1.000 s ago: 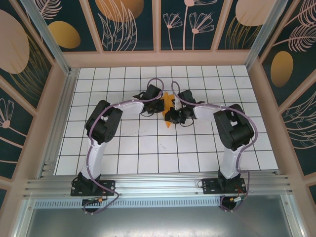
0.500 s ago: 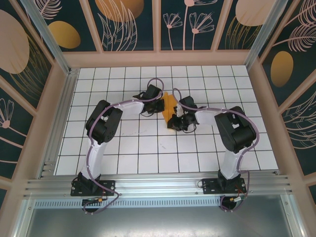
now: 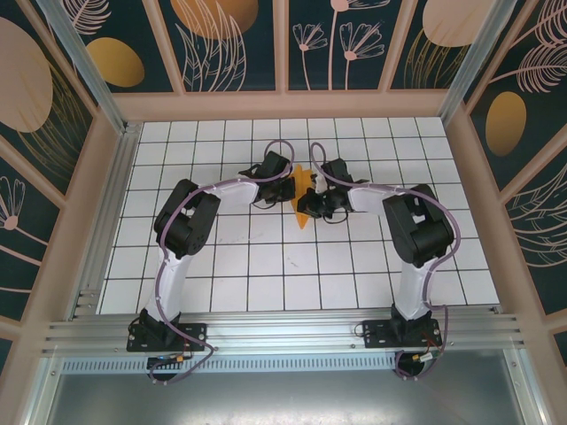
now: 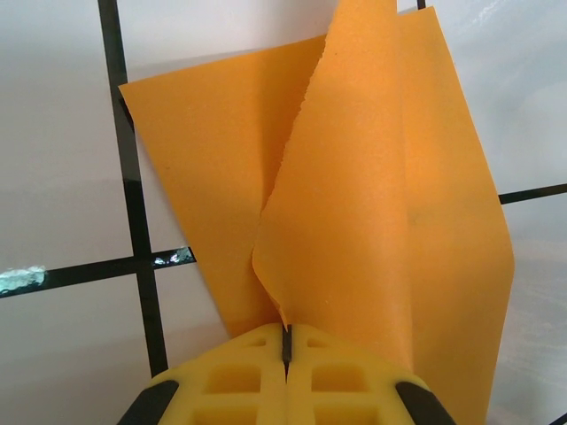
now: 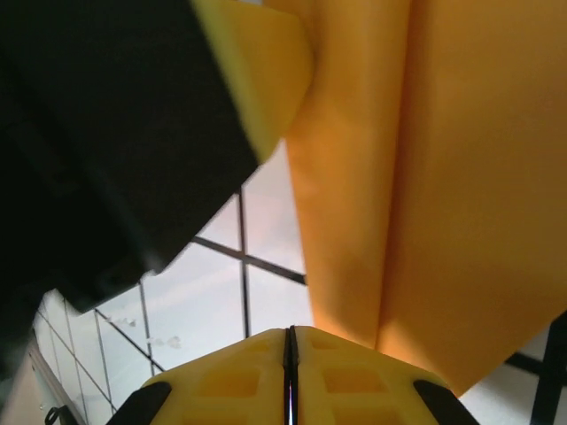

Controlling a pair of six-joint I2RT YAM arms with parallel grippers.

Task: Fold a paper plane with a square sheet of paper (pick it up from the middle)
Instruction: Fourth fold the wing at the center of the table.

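While both of my arms reach in toward the middle of the white grid table [image 3: 230,257], my left gripper [image 4: 286,329] sits at the bottom centre of its wrist view with its two yellow fingers pressed flat together, only a thin dark seam between them. The orange paper [image 4: 372,221] rises out of that seam: a curled edge of it runs straight down into the line where the fingers meet, so I am pinching the paper there. From that pinch it fans up toward the top of the frame in two layers. A flatter layer spreads to the upper left over a black grid line, and a taller flap stands in front of it, bowed, climbing to the top edge right of centre.

In my right wrist view, my right gripper [image 5: 290,335] is at the bottom centre, its yellow fingers close together but not quite closed. The paper fills the upper right of that frame, with one long crease running down it and ending just beside my right-hand fingertip. The paper's lower edge meets the tips, but I cannot tell whether any of it is caught between them. My left arm's yellow finger [image 5: 257,80] and dark body crowd the upper left of this frame, close against the paper.

From above, the paper shows as a small orange patch between my two grippers, just above the centre of the frame.
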